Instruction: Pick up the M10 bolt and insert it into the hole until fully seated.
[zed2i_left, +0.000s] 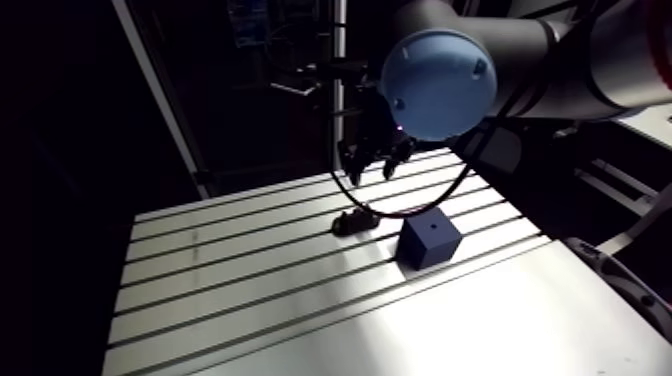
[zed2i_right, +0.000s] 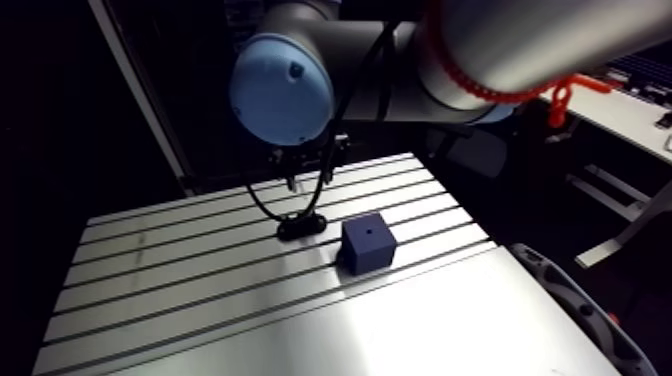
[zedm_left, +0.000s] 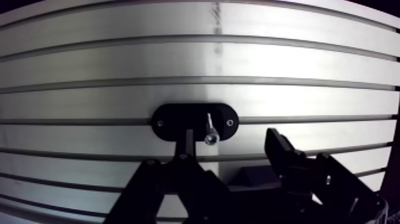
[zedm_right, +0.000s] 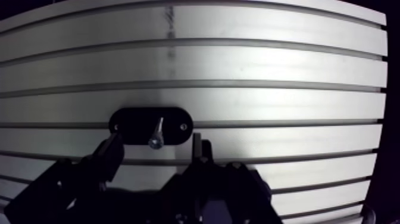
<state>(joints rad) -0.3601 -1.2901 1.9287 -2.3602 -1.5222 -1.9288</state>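
The arm reaches in from the upper side of the arm view, its thick link running across the frame to a joint with a round light-blue joint cap (zed2i_left: 438, 82) that faces the camera. From there the wrist turns downward, so the gripper (zedm_left: 231, 143) hangs with its fingers pointing at the slotted aluminium table (zed2i_left: 250, 290). It hovers above the table surface and touches nothing. In the wrist view the two dark fingers (zedm_left: 280, 149) stand well apart with only bare table and the edge of the holder between them, so the jaws are spread and grip nothing. Just ahead of the fingertips lies a black oval holder (zedm_left: 194, 122), flat on the table across one of the slots, with a small screw (zedm_left: 230, 123) near each end. The M10 bolt (zedm_left: 211, 130) sits on this holder near its middle, a slim silvery piece whose head end is turned toward the gripper and whose shank points away from it. Whether it stands in the holder or lies tilted on it cannot be told from this angle. Seen from the wrist, the bolt lies in line with the gap between the fingers, closer to one finger than to the other. The arm view shows a dark blue block (zed2i_left: 430, 240) resting on the table just beside the holder, with a narrow strip of table between them. The block's top face carries a small round hole (zed2i_left: 432, 227), which is empty.
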